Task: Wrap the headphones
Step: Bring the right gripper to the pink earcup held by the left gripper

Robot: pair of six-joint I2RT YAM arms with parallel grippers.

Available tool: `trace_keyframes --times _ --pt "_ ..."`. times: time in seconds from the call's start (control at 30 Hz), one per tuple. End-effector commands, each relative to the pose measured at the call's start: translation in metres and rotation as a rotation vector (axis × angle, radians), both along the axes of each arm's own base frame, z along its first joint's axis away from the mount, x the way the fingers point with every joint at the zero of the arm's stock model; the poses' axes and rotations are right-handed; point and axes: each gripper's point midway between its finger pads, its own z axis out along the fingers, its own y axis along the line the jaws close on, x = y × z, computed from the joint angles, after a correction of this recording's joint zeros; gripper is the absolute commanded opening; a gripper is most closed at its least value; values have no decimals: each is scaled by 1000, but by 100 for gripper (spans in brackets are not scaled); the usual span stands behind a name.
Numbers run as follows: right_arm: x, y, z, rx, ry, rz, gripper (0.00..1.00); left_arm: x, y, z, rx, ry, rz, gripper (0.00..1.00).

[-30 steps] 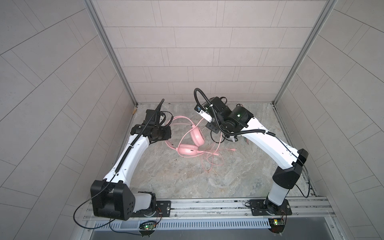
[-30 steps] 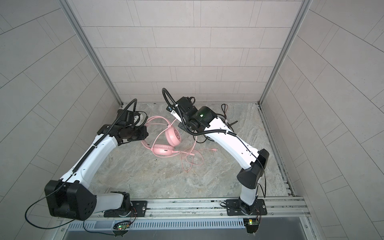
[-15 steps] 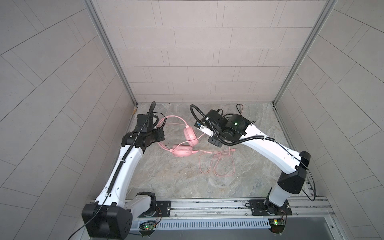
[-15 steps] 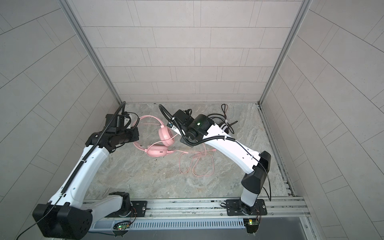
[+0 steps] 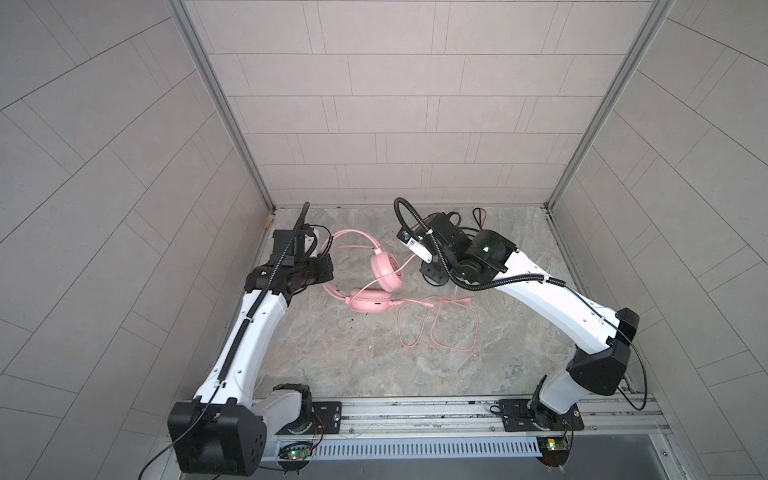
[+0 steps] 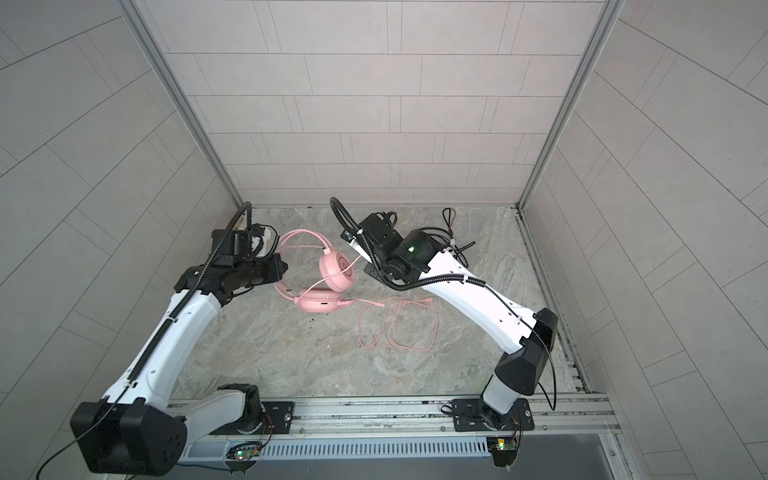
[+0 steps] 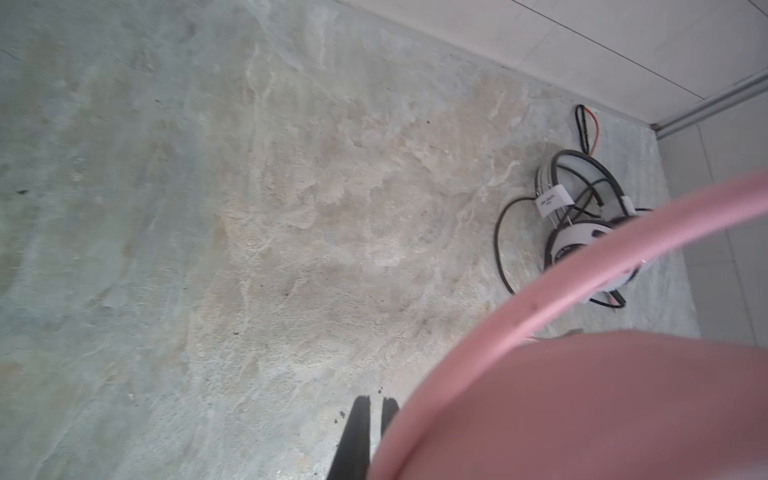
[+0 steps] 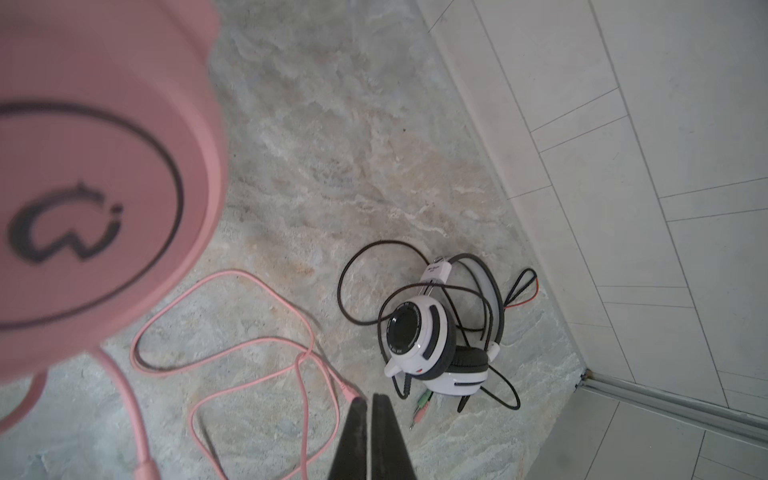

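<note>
Glossy pink headset (image 5: 376, 301), round cups; thin pink cable (image 5: 432, 328) looped beside it on mottled stone-look worktop (image 5: 353, 361). L tool (image 7: 375, 409) & R tool (image 8: 369, 401) pinched together.

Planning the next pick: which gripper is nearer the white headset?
Right. The right gripper, pinching the pink cable, hangs close by the white headset; the left gripper holds the pink headset, farther away.

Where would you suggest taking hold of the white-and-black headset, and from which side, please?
Probably the headband, from above: on the white-and-black headset that slim arch sticks out beyond the bulky earcups, narrow enough for the fingers. Mind the black cable draped across it.
</note>
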Motion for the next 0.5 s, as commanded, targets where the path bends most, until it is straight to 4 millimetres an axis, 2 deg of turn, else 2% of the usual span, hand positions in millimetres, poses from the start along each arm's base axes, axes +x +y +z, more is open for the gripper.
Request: trace_keyframes --times 0.0,0.27,0.37,0.47 --pt "20 16 24 65 -98 14 0 3 -27 17 -144 -41 -98 0" --pt "37 50 25 85 -73 81 0 -2 -48 23 -225 -61 -189 0" --pt "42 55 23 92 -75 83 0 -4 -56 23 -251 -59 -221 0" --pt "50 52 22 96 -82 56 0 -4 -62 24 -283 -55 -244 0"
